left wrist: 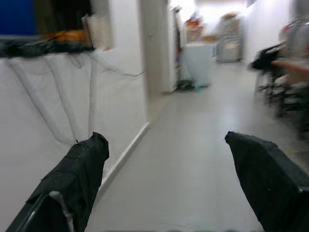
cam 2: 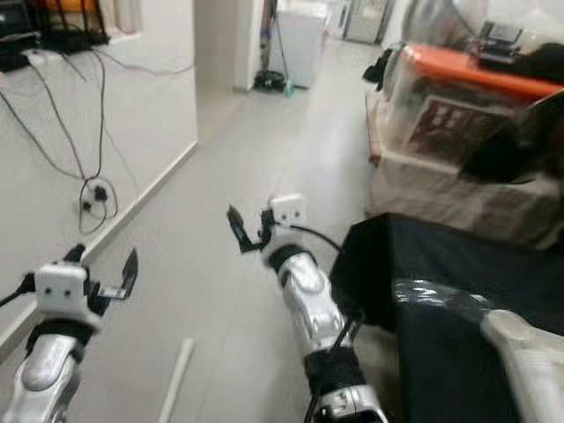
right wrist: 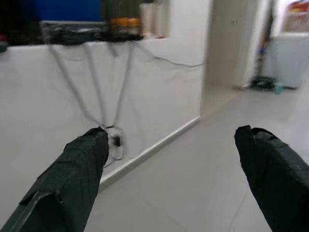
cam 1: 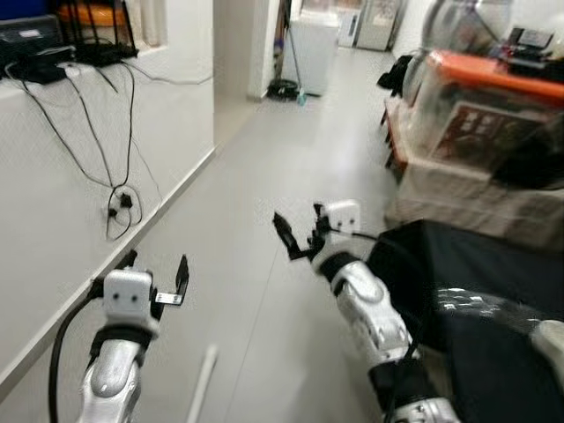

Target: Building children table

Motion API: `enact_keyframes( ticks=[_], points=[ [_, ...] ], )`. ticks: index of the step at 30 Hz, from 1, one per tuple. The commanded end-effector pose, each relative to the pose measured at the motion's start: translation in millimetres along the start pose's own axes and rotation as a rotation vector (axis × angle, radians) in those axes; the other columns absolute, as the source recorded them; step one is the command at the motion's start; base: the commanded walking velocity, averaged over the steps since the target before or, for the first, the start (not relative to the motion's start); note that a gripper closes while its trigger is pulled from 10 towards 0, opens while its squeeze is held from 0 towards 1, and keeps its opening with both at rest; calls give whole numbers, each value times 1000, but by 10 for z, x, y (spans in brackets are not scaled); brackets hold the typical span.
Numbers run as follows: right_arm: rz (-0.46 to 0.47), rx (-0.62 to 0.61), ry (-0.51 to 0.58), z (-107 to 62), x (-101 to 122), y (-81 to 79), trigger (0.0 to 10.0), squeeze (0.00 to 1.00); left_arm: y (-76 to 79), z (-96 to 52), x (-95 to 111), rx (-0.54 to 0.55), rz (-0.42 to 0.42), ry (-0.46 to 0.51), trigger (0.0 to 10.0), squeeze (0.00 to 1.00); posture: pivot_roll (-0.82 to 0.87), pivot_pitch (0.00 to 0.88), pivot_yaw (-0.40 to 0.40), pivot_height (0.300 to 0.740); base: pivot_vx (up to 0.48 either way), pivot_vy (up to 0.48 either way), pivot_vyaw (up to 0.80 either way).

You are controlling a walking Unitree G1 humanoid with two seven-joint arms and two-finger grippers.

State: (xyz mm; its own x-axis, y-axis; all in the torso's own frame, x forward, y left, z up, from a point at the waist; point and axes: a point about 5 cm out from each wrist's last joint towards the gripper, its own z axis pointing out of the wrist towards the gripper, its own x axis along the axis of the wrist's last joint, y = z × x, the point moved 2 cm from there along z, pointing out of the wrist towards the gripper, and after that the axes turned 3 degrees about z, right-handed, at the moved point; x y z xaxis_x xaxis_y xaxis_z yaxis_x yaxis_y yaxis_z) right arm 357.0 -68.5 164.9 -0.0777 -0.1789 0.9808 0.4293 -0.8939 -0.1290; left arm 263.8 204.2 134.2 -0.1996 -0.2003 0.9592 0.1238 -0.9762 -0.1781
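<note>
- The left tool (cam 1: 157, 280) is hanging out over the pale grey floor (cam 1: 264, 220), close to the white wall (cam 1: 79, 176) on the robot's left; its two black fingers (left wrist: 72, 179) are standing wide apart and holding nothing
- The right tool (cam 1: 300, 233) is reaching further forward over the same floor, also spread wide and gripping nothing (the left wrist view is looking down the corridor between the fingers, the right one at the white wall and the floor beside it)
- A thin white rod (cam 1: 203, 383) is lying on the floor just beside the left arm, touched by neither tool; whether it is part of the children's table, I cannot tell
- Black cables (cam 1: 119, 132) are hanging down the wall from a ledge to a plug low on the wall
- On the robot's right, something draped in black cloth (cam 1: 467, 291) is sitting close beside the right arm
- Behind that, a clear plastic bin with an orange lid (cam 1: 480, 106) is resting on a pale covered surface
- At the far end of the corridor a white cabinet (cam 1: 315, 53) is standing by the wall
</note>
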Motion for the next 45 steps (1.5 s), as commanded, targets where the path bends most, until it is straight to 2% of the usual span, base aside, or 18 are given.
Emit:
enact_keyframes(
  ticks=[1,12,29,32,38,45],
  points=[
    [-13,-41,-10,-49,-11,142,10000,0,70,21,24,-20,-13,13,10000,0,87,0,-105,740,450,0,0],
    [-10,-57,-14,-48,-16,172,10000,0,73,20,20,-22,-13,12,10000,0,87,0,-106,740,450,0,0],
    [52,-104,-35,-63,-74,226,10000,0,143,-20,-42,-67,-20,-21,10000,0,88,0,-103,740,0,0,0],
    [59,-113,-47,-64,-91,238,10000,0,139,-31,-46,-69,-19,-22,10000,0,92,0,-104,740,0,0,-800],
    [37,-117,-52,-71,-104,245,10000,0,128,-55,-56,-78,-16,-24,10000,0,91,0,-102,740,0,0,-800],
    [-13,-110,-60,-110,-136,230,10000,0,150,-70,-68,-89,-12,-31,10000,0,86,0,-98,740,0,0,0]
  ],
)
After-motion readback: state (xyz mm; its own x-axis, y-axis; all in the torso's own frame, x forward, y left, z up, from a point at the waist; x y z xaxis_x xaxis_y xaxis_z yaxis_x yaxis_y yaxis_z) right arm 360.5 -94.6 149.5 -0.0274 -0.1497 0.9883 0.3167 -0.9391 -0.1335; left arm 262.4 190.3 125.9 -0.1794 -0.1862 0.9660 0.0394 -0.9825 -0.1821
